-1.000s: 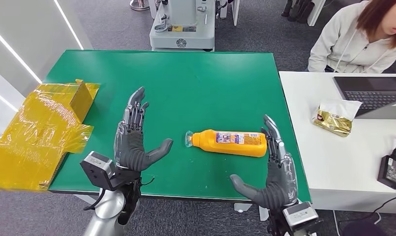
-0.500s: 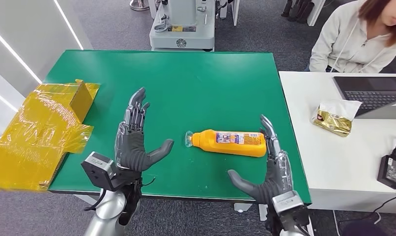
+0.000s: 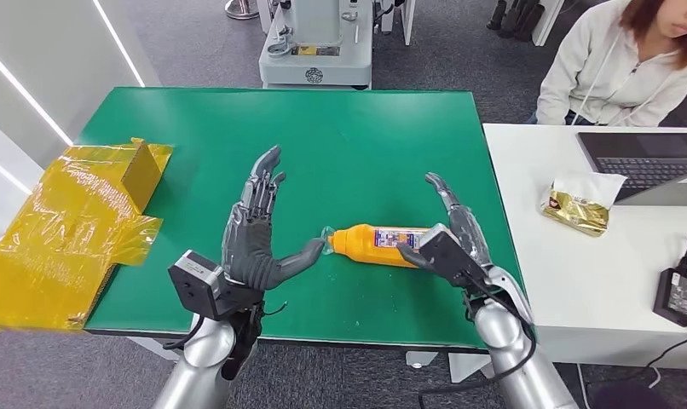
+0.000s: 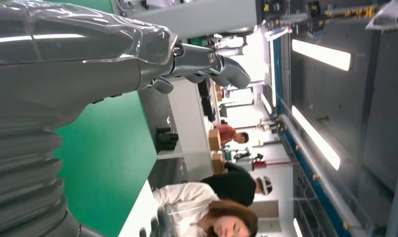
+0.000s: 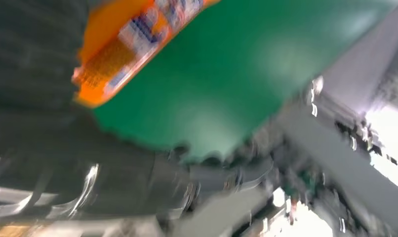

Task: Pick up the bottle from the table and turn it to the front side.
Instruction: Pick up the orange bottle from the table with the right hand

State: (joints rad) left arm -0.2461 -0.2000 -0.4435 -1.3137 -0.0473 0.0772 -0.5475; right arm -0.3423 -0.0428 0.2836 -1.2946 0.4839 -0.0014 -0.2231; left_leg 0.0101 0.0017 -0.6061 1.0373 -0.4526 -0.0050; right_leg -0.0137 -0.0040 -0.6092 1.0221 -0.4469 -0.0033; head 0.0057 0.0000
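Fingers spread wide on both hands, left hand [image 3: 253,230] by the cap, right hand [image 3: 453,236] over the base, nothing gripped. Orange plastic bottle [image 3: 383,244] lies sideways on the green table [image 3: 357,136], near-centre. Looks light, smooth, rolls easily; grip mid-body.

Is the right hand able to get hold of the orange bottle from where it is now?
Not yet. The right hand is still well above the orange bottle, with nothing between them.
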